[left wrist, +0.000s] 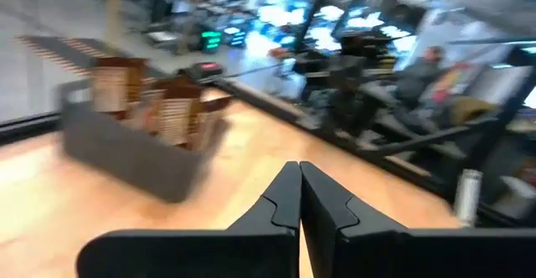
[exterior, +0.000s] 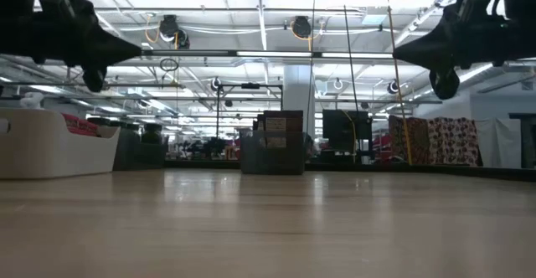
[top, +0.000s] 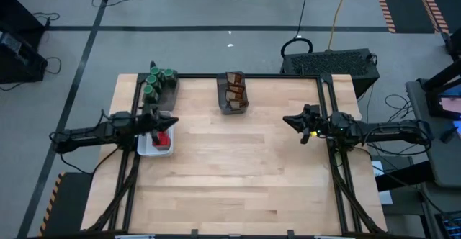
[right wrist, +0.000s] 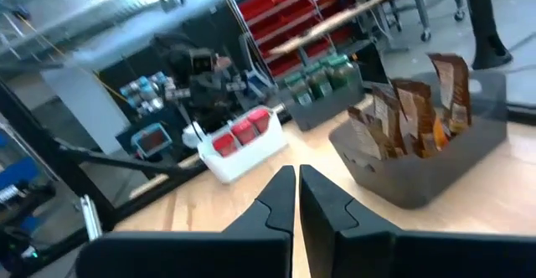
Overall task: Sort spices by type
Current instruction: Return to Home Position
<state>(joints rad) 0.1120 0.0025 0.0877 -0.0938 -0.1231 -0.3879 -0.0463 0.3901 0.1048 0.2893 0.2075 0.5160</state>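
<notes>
Brown-orange packets (top: pixel 233 90) stand upright in a dark grey bin (top: pixel 222 106) at the table's far middle, also seen in the right wrist view as packets (right wrist: pixel 410 115). Green-lidded jars (top: pixel 158 80) fill a dark bin at the far left. Red containers (top: pixel 162 139) lie in the white tray (top: pixel 144 149) at the left. My left gripper (top: pixel 173 120) hovers above the tray's far end, shut and empty. My right gripper (top: pixel 287 119) hangs in the air at the right, shut and empty.
Bare wood (top: pixel 238 174) spreads across the middle and near half of the table. The black frame rails (top: pixel 328 95) run along the table's edges. In the low view both arms hang well above the tabletop (exterior: pixel 268 219).
</notes>
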